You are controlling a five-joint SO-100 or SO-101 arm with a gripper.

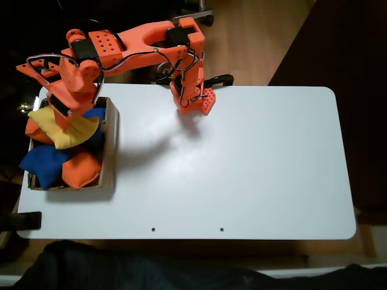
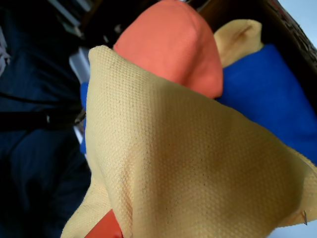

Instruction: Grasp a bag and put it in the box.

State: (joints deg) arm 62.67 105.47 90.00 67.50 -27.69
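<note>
The fingers [image 1: 62, 121] are clenched on the bag [image 1: 69, 130], which hangs over the box [image 1: 110, 145] at the desk's [image 1: 242, 163] left end in the fixed view. This looks like the placing step: next, lower and let go (the box is crowded with orange and blue bags [image 1: 48, 158]). The desk's right side lies open.

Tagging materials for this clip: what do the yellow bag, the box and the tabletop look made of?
Yellow bean bag: woven fabric, matte; a fine mesh-like weave shows in the wrist view. Box: brown cardboard by its look, with dull, thin low walls. Table: smooth white board, probably laminate, with a faint sheen; the exact material is unclear.
</note>
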